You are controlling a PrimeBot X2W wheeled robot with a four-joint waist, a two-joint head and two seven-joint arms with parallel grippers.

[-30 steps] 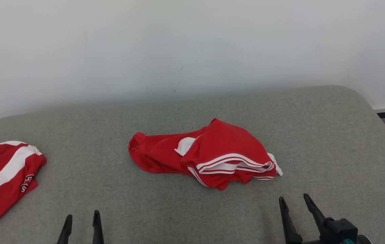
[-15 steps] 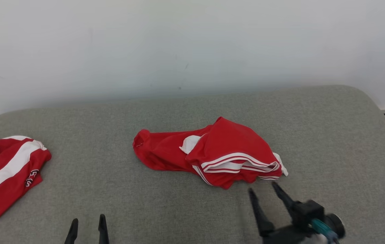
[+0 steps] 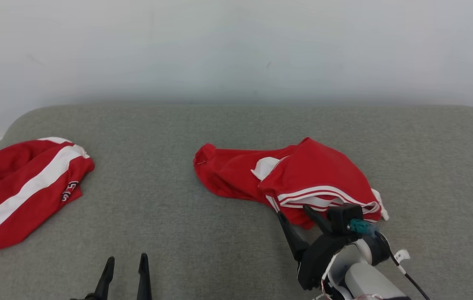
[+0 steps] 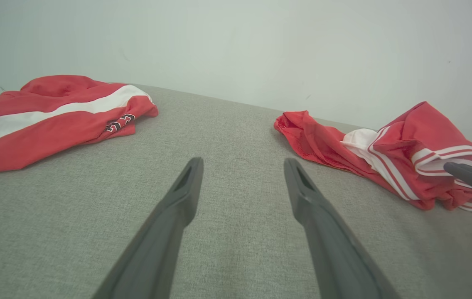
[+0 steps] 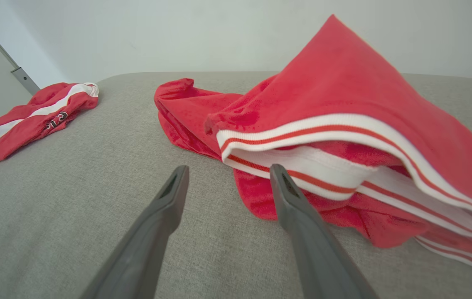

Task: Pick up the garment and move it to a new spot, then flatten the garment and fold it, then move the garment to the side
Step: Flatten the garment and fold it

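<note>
Crumpled red knit garment with white-striped hem (image 3: 295,183) lies centre of grey fabric cushion (image 3: 178,216); right gripper (image 3: 292,210), jaws apart, at its near edge; likely light, limp, slippery, so pinch the ribbed hem.

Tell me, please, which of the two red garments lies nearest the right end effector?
The crumpled garment with thin striped trim, directly in front of the right end effector; the broad-striped garment lies far left.
</note>
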